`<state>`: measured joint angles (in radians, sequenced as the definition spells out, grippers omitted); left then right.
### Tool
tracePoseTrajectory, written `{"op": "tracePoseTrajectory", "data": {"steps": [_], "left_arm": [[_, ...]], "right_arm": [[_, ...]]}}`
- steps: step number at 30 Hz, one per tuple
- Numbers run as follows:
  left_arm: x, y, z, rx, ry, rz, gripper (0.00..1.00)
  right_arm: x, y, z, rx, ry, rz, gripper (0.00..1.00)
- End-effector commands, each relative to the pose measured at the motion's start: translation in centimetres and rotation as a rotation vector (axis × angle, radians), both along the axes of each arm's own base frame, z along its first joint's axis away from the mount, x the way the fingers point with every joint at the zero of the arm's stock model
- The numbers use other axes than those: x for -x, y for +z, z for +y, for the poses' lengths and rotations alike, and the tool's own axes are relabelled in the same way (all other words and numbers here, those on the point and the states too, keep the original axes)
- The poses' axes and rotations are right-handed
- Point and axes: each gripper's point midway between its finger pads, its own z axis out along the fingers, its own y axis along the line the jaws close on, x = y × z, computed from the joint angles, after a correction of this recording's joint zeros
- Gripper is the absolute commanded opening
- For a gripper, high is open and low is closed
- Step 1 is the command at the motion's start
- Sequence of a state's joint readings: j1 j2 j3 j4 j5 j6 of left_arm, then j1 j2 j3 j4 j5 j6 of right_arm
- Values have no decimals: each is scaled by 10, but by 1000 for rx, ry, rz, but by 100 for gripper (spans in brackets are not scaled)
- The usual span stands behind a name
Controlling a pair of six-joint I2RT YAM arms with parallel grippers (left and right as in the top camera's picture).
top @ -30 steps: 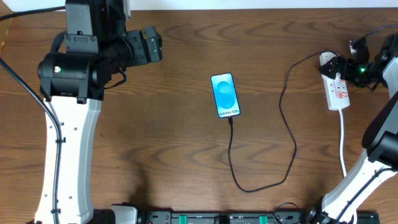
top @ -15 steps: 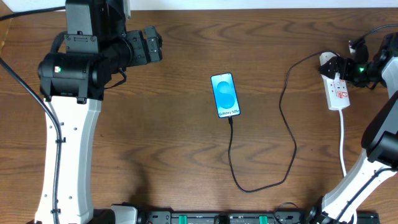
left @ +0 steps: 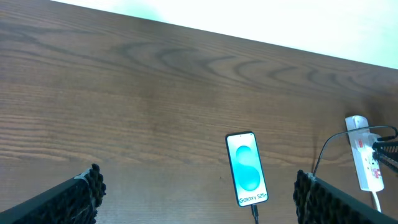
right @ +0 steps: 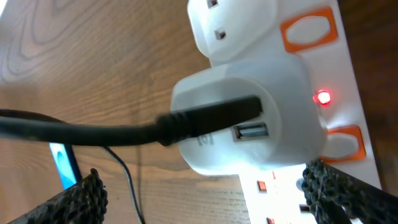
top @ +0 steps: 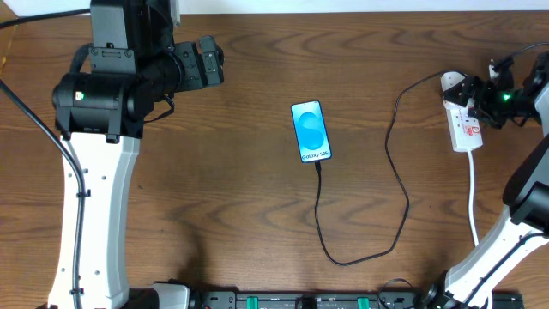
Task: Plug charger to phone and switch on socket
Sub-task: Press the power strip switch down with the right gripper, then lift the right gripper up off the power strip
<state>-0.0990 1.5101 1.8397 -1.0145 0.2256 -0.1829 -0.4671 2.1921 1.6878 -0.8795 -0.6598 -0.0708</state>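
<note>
The phone (top: 310, 131) lies face up mid-table with its blue screen lit; it also shows in the left wrist view (left: 247, 169). The black charger cable (top: 396, 172) meets the phone's bottom edge, loops toward the front and runs up to the white adapter (right: 249, 118). The adapter sits in the white socket strip (top: 467, 129) at the right. In the right wrist view a red lamp (right: 323, 97) glows on the strip beside the orange switches. My right gripper (top: 482, 93) is open just over the strip's far end, its fingers (right: 208, 199) spread wide. My left gripper (top: 208, 62) is open and empty, far left, raised.
The strip's white cord (top: 473, 193) runs toward the front edge at the right. The strip also shows at the right edge of the left wrist view (left: 364, 163). The left arm's body (top: 99, 103) stands over the left side of the wooden table (top: 214, 215).
My right gripper has shifted slightly to the right over the strip's far end. The phone, the cable and the left arm have not moved.
</note>
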Motion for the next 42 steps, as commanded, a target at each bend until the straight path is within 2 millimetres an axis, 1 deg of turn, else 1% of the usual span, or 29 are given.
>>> {"op": "tracePoseTrajectory", "data": {"steps": [1,4,8,9,13,19,21,24,27,29,31,42], "left_arm": [[-1,3,3,-11,7,-8,98],[-1,3,3,-11,7,-8,98],[-1,3,3,-11,7,-8,98],[-1,3,3,-11,7,-8,98],[-1,3,3,-11,7,-8,98],[-1,3,3,-11,7,-8,99],[-1,3,3,-11,7,-8,98],[-1,3,3,-11,7,-8,98],[-1,3,3,-11,7,-8,98],[-1,3,3,-11,7,-8,98],[-1,3,3,-11,7,-8,98],[-1,3,3,-11,7,-8,98]], "right_arm": [[0,3,-14,-34,-48,8,99],[3,10,-25,-29,-72,10,99],[12,24,-39,28,-104,16,99],[14,28,-42,44,-110,18,99],[24,57,-46,108,-124,7,99],[37,117,-36,206,-122,-67,99],[41,142,-26,221,-111,-116,99],[48,177,-2,197,-75,-192,99],[55,197,4,230,-72,-233,99],[58,207,6,240,-73,-256,99],[60,212,6,246,-74,-266,99],[60,211,6,245,-73,-264,99]]}}
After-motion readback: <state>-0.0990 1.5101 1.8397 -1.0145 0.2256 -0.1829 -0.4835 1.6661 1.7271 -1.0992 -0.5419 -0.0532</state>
